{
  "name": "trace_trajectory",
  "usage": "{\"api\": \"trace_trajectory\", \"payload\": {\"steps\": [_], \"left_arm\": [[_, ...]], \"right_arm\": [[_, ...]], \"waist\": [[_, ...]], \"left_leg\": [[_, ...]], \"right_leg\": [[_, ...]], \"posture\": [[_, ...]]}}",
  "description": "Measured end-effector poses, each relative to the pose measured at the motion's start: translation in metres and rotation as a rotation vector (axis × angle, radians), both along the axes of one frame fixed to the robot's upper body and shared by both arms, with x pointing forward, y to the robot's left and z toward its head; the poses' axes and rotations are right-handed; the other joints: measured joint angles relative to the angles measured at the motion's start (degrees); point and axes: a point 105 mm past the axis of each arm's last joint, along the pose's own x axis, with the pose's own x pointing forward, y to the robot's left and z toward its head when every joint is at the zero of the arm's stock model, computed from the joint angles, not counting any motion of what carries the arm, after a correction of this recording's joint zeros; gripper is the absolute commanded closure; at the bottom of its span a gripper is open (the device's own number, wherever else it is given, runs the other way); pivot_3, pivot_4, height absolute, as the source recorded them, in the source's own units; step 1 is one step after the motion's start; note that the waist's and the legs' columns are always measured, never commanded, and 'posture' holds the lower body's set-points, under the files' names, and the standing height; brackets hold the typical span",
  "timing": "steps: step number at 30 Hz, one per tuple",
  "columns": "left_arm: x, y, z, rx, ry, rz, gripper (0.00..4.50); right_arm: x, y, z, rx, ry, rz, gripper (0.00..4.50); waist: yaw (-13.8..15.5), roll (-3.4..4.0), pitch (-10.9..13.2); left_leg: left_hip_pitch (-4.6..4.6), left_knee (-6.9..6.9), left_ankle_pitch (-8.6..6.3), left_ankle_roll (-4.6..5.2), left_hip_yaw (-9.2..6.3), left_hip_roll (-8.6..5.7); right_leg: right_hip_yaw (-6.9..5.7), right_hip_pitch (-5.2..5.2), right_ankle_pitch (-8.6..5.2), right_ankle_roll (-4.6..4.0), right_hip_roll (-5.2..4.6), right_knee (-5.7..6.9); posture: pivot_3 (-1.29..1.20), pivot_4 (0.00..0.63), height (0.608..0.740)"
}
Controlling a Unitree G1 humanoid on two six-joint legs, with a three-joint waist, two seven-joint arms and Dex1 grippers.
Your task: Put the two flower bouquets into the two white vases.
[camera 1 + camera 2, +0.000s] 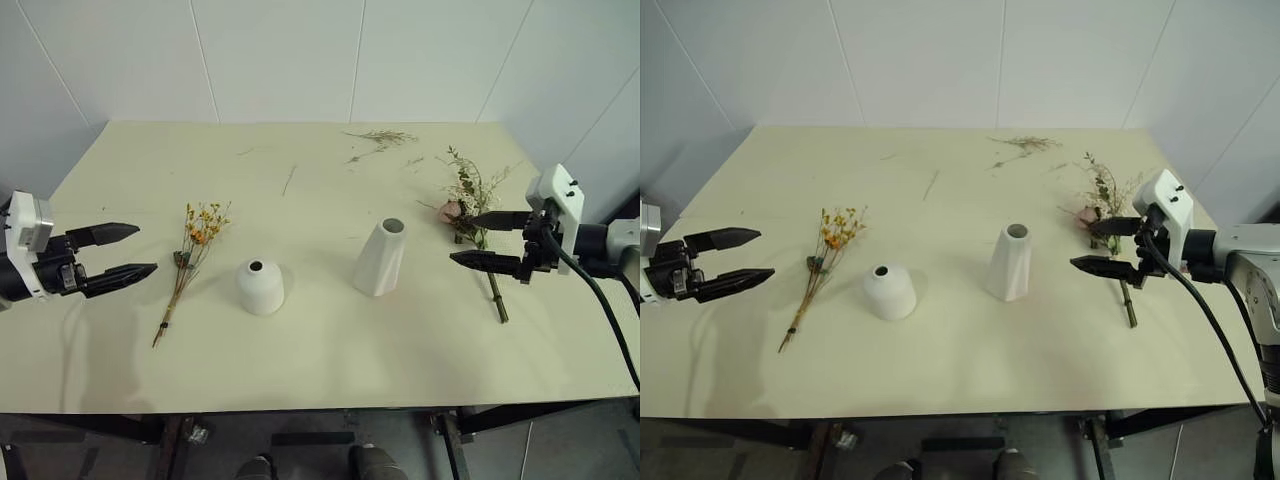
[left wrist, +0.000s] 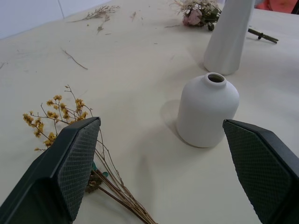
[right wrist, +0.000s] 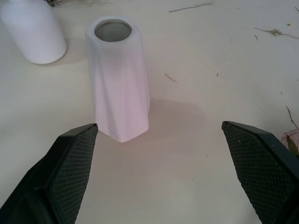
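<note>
A slim bunch of brown stems with yellow-orange blooms [image 1: 193, 255] lies on the table's left half. Right of it stands the short squat white vase [image 1: 260, 286], and further right the taller tapered white vase [image 1: 381, 257]. The bushy bouquet with a pink rose [image 1: 466, 205] lies at the right, its stem running toward the front. My left gripper [image 1: 125, 254] hovers open at the left edge, left of the slim bunch, empty. Above the bushy bouquet's stem my right gripper [image 1: 478, 239] is open and empty, pointing toward the tall vase [image 3: 119, 77].
Loose dried twigs [image 1: 378, 139] lie near the back of the cream table [image 1: 320, 360], with small bits scattered around them. White walls close in behind and on both sides. A black cable [image 1: 600, 300] hangs from the right arm.
</note>
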Motion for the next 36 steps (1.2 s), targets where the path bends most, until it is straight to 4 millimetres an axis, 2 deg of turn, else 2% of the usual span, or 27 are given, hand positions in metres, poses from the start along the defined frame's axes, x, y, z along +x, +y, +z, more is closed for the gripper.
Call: {"api": "trace_trajectory", "payload": {"steps": [7, 16, 20, 25, 29, 32, 36], "left_arm": [[-0.007, -0.002, 0.008, -0.015, -0.048, -0.012, 0.02], [-0.012, -0.014, 0.002, -0.098, -0.056, -0.086, 0.02], [-0.012, -0.021, 0.005, -0.118, -0.08, -0.129, 0.02], [-0.011, -0.025, 0.012, -0.139, -0.116, -0.153, 0.02], [-0.007, -0.028, 0.022, -0.139, -0.155, -0.186, 0.02], [-0.006, -0.031, 0.019, -0.143, -0.142, -0.207, 0.02], [0.0, -0.036, 0.024, -0.161, -0.158, -0.231, 0.02]], "right_arm": [[0.007, 0.014, 0.009, 0.042, -0.047, 0.038, 0.0], [0.011, 0.009, 0.01, 0.024, -0.076, -0.034, 0.0], [0.011, 0.008, 0.007, 0.016, -0.062, -0.056, 0.0], [0.023, -0.012, 0.011, -0.02, -0.077, -0.202, 0.0], [0.04, -0.04, 0.007, -0.094, -0.108, -0.425, 0.0], [0.043, -0.05, -0.006, -0.147, -0.052, -0.539, 0.0], [0.042, -0.054, -0.027, -0.135, 0.109, -0.651, 0.0]], "waist": [[-0.19, 0.0, 0.0], [0.13, 0.02, 0.01], [0.11, 0.01, 0.01], [-0.19, 0.02, 0.01], [-0.04, 0.03, 0.01], [0.02, 0.03, 0.01], [-0.05, 0.04, 0.02]], "left_leg": [[0.0, 0.12, -0.02, 0.02, 0.02, 0.02], [0.0, 0.28, -0.03, 0.03, 0.01, 0.01], [-0.01, 0.38, -0.06, 0.05, 0.01, 0.01], [0.0, 0.45, -0.07, 0.07, 0.04, 0.01], [0.0, 0.47, -0.07, 0.08, 0.05, 0.01], [-0.03, 0.46, -0.11, 0.12, 0.05, 0.01], [-0.04, 0.49, -0.12, 0.14, 0.05, 0.01]], "right_leg": [[0.02, 0.0, -0.01, -0.01, 0.0, 0.15], [0.02, 0.02, -0.01, -0.03, 0.0, 0.21], [0.02, 0.02, -0.01, -0.02, 0.01, 0.26], [0.06, 0.04, -0.01, -0.02, 0.01, 0.29], [0.07, 0.03, -0.01, -0.02, 0.01, 0.29], [0.07, 0.0, -0.02, -0.04, 0.01, 0.28], [0.08, -0.01, -0.02, -0.03, 0.03, 0.3]], "posture": [[0.0, 0.15, 0.74], [0.0, 0.15, 0.74], [0.0, 0.15, 0.74], [0.0, 0.15, 0.74], [0.0, 0.15, 0.74], [0.0, 0.15, 0.74], [0.0, 0.15, 0.74]]}}
